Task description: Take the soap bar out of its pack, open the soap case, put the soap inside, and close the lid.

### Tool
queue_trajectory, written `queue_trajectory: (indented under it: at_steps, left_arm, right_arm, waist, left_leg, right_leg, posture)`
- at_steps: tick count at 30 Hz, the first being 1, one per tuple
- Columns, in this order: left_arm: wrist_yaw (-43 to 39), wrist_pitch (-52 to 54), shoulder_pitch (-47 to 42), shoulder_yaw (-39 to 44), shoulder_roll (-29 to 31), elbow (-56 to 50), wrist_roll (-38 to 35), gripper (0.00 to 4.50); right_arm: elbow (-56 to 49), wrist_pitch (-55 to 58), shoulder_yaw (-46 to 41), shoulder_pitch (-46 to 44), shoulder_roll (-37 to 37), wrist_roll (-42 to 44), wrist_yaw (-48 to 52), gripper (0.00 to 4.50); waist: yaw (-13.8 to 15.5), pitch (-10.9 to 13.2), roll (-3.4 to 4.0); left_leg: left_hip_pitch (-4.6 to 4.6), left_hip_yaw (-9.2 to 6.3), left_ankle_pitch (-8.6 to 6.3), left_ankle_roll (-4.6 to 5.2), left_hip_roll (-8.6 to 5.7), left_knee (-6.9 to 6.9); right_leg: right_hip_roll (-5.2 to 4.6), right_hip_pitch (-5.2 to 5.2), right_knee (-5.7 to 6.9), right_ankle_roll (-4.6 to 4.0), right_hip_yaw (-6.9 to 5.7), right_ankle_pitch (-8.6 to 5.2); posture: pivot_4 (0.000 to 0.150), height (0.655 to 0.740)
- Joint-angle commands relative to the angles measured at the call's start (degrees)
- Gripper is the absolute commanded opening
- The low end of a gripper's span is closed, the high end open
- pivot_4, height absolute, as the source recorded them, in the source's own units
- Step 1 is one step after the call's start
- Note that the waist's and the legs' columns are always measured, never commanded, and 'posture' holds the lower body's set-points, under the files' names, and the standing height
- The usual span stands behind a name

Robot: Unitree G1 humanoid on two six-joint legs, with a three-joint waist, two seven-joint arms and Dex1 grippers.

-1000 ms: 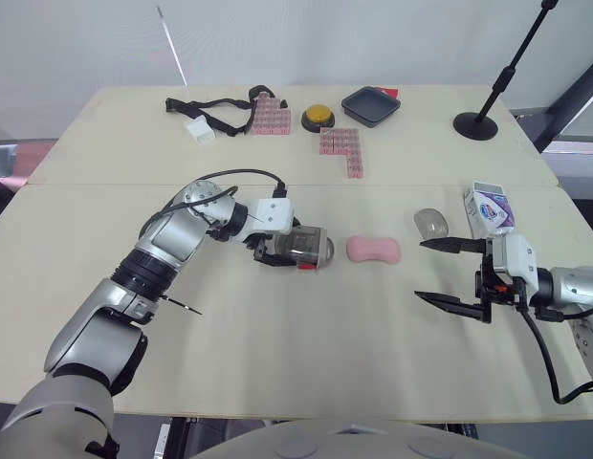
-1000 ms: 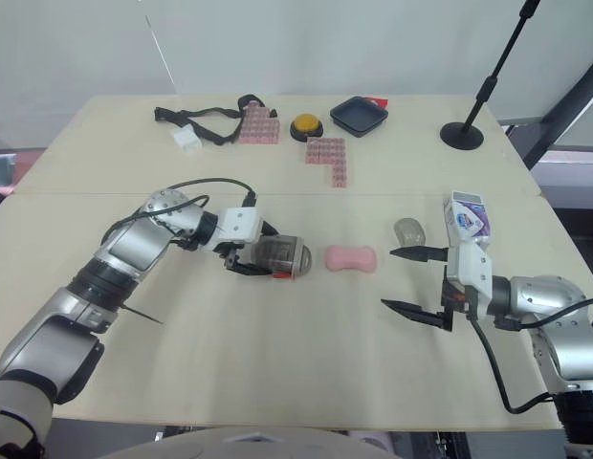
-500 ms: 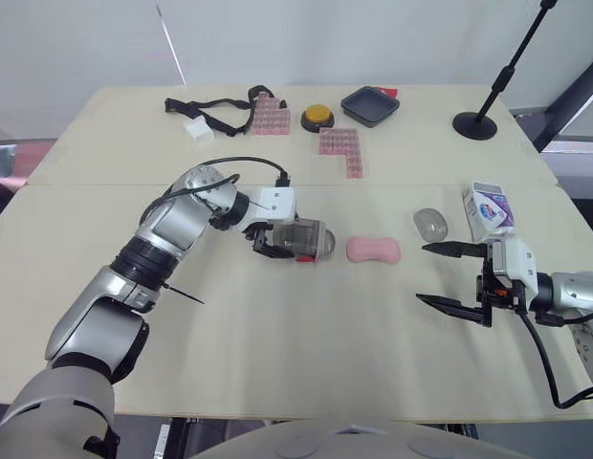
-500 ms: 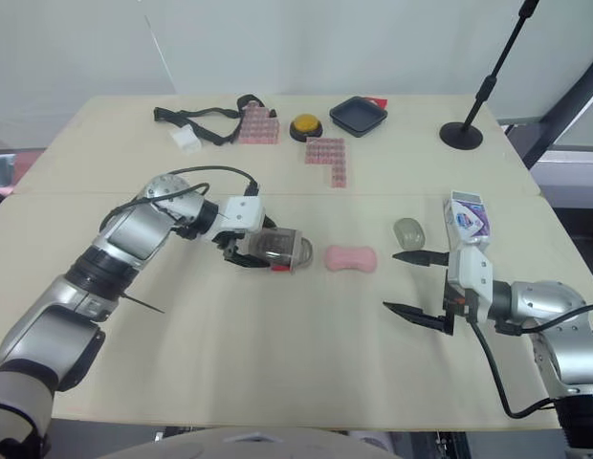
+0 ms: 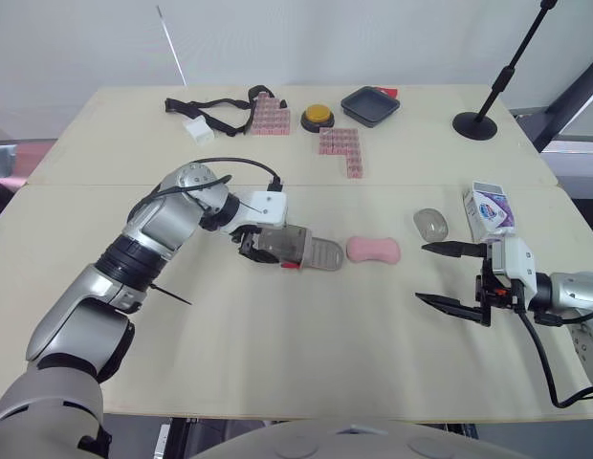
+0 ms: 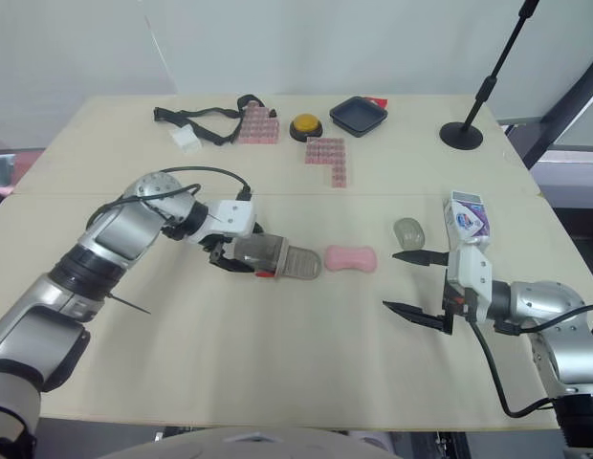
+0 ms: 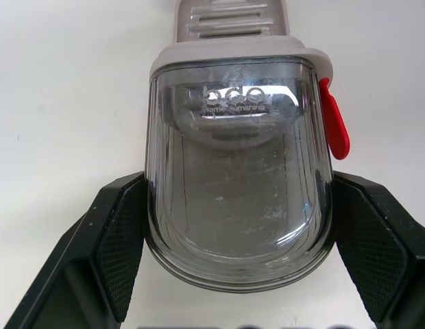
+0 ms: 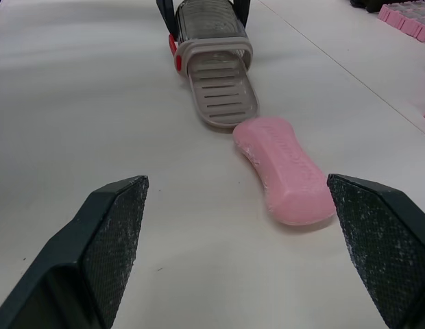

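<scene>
My left gripper (image 5: 267,245) is shut on the clear grey shell of the soap case (image 5: 280,244) (image 7: 238,185), which lies on its side with a red latch (image 7: 334,127). The case's slotted grey tray (image 5: 321,254) (image 8: 223,99) sticks out of the shell toward the pink soap bar (image 5: 373,250) (image 8: 284,168), whose end almost touches it. To the right, my right gripper (image 5: 454,275) hovers open, pointing at the soap. The blue-and-white soap pack (image 5: 488,208) stands behind it, beside a small clear oval piece (image 5: 430,224).
At the table's far side lie a black strap (image 5: 206,110), pink block pieces (image 5: 341,151), a yellow button (image 5: 318,117), a black dish (image 5: 370,104) and a stand's round base (image 5: 475,125). Bare tabletop lies in front of the soap.
The left gripper has drawn the shell back to the left and turned it down; the grey tray now lies slid out toward the soap. The right gripper has stayed put.
</scene>
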Motion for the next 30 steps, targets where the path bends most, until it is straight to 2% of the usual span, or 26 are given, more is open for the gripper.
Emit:
queue_trajectory:
  at_steps: [1, 5, 10, 17, 23, 25, 30]
  left_arm:
    - [-1.1, -1.1, 0.2, 3.3, 3.8, -1.1, -0.8, 3.46]
    - [-1.5, -4.2, 3.7, 6.4, 6.5, -0.7, -3.6, 3.46]
    - [-1.0, -10.4, 7.7, 8.8, 7.0, 2.8, -5.7, 3.46]
    - [0.6, -19.2, 7.1, 9.1, 5.7, 11.2, -5.0, 3.46]
    - [-0.3, -21.4, 7.0, 9.0, 5.0, 14.1, -5.4, 3.46]
    - [-0.4, -22.4, 6.8, 9.2, 4.9, 15.3, -5.4, 4.47]
    - [-1.3, -23.4, 5.7, 10.9, 4.8, 16.8, -7.3, 4.49]
  right_arm:
    - [-0.2, -0.7, -0.7, -0.1, -0.2, 0.1, -0.1, 4.48]
    - [0.0, -0.8, -0.9, 0.2, -0.4, 0.0, 0.0, 4.48]
    - [0.7, -0.8, -0.4, -0.5, -0.3, -0.3, 0.0, 4.48]
    - [1.7, -0.8, -0.1, -1.7, -0.5, -0.5, 0.7, 4.48]
    - [1.9, -1.0, -0.2, -1.6, -0.5, -0.6, 1.1, 4.48]
    - [2.0, -1.0, -0.3, -1.6, -0.6, -0.7, 1.2, 4.50]
    - [2.2, -1.0, -0.8, -1.6, -0.9, -0.7, 1.4, 4.50]
  waist:
    - [-0.2, 0.0, 0.00]
    - [-0.5, 0.0, 0.01]
    - [-0.3, 0.0, 0.00]
    - [-0.4, 0.0, 0.00]
    - [-0.4, 0.0, 0.00]
    - [-0.4, 0.0, 0.00]
    - [-0.5, 0.0, -0.01]
  left_leg:
    - [0.01, 0.00, 0.00, 0.00, 0.00, -0.02]
    - [0.02, 0.00, 0.00, -0.01, -0.01, -0.08]
    - [0.01, -0.03, 0.00, 0.00, -0.01, -0.08]
    - [0.05, -0.03, 0.01, 0.00, -0.03, -0.08]
    - [0.07, -0.03, 0.01, 0.00, -0.03, -0.07]
    - [0.07, -0.03, 0.01, 0.00, -0.03, -0.07]
    - [0.05, -0.03, 0.01, 0.00, -0.03, -0.08]
  right_leg:
    - [0.00, 0.00, -0.01, 0.00, 0.00, 0.00]
    - [-0.01, 0.00, -0.08, 0.00, -0.01, 0.00]
    - [-0.02, 0.00, -0.08, 0.00, -0.09, 0.00]
    - [-0.05, 0.01, -0.12, 0.00, -0.09, 0.00]
    - [-0.07, 0.02, -0.11, 0.00, -0.10, 0.00]
    - [-0.07, 0.02, -0.11, 0.00, -0.10, 0.00]
    - [-0.06, 0.02, -0.07, 0.00, -0.11, 0.00]
  posture:
    - [0.150, 0.7400]
    - [0.150, 0.7400]
    - [0.150, 0.7400]
    - [0.150, 0.7400]
    - [0.150, 0.7400]
    - [0.150, 0.7400]
    - [0.150, 0.7400]
